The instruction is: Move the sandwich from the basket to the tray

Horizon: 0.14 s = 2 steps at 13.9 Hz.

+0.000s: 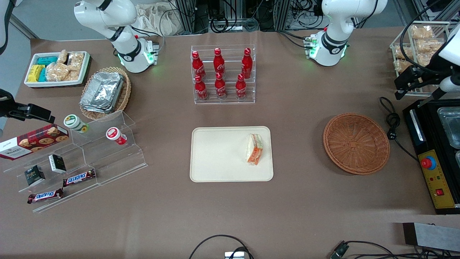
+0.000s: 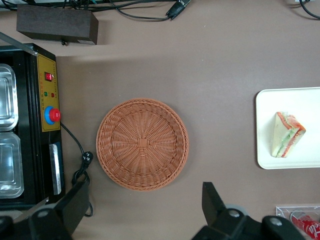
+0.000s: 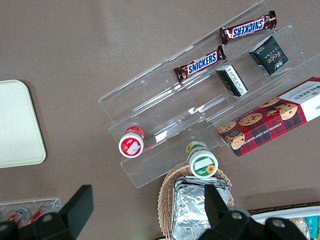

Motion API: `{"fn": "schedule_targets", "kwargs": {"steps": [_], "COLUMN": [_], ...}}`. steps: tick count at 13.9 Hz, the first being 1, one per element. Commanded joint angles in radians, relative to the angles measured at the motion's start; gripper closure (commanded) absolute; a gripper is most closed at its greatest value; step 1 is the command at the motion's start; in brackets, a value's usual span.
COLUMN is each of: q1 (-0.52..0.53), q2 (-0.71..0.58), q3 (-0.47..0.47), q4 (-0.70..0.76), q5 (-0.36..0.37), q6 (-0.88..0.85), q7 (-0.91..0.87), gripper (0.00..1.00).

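The left arm (image 1: 332, 32) is glossy white with black joint rings and green lights at its base. Its gripper (image 2: 142, 212) has dark, wedge-shaped fingers (image 2: 212, 202) with silver screws.

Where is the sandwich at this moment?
The sandwich lies on the tray, at the tray's edge toward the empty basket. The open gripper hangs above the table beside the basket.

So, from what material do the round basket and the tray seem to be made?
The basket looks like woven wicker, reddish-brown, with visible radial strands. The tray, holding the sandwich, looks like smooth matte cream plastic, though that is uncertain. The gripper hangs open above the table beside the basket.
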Motion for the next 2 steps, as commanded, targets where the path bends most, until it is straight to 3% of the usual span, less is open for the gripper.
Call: {"fn": "schedule_targets", "kwargs": {"steps": [1,2], "q1": [-0.012,-0.012], "q2": [-0.008,-0.007], "q3": [0.013,0.015], "q4": [0.009,0.009], "q5": [-0.018,-0.017], "q6": [-0.021,-0.021], "q7": [0.019,0.019], "gripper": [0.0,0.0]}}
